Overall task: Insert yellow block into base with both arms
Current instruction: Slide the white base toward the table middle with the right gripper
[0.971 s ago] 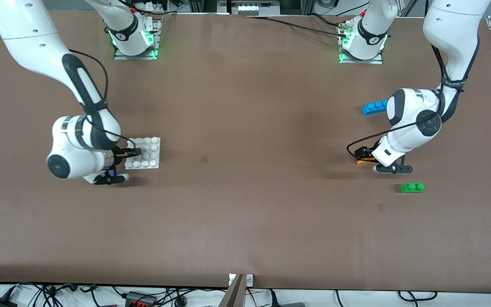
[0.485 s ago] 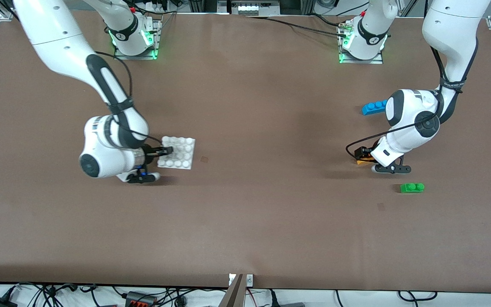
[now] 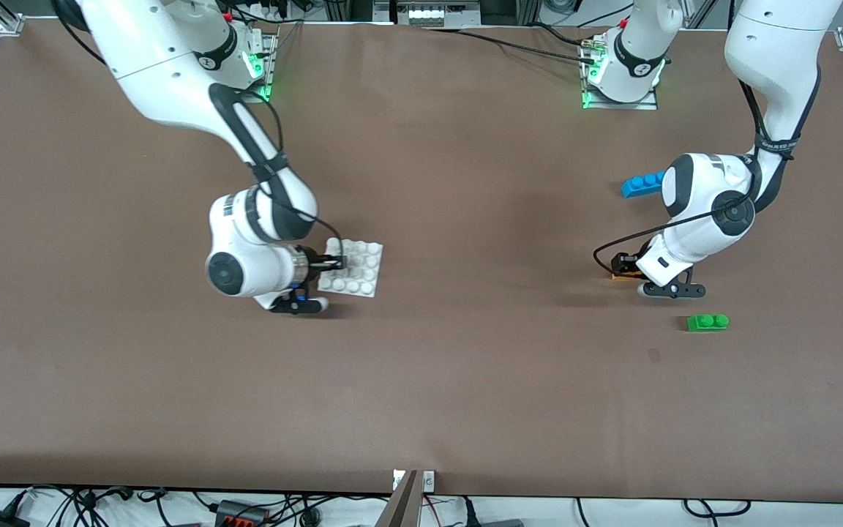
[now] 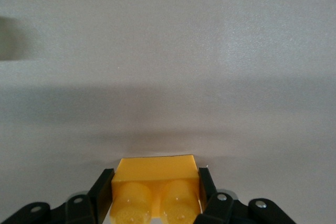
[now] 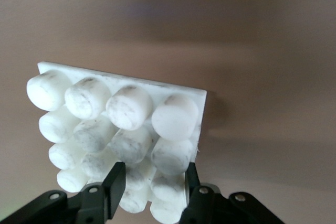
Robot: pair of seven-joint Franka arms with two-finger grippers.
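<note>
Yellow block sits on the table at the left arm's end, clamped between your left gripper's fingers. Your right gripper is clamped on one edge of the base, toward the right arm's end. You have a blue brick and a green brick near the left arm.

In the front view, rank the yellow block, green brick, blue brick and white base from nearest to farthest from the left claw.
1. yellow block: gripped in the left claw.
2. green brick: on the table, nearer the front camera.
3. blue brick: farther from the camera, beside the left arm.
4. white base: held by the right claw, toward the right arm's end.
</note>
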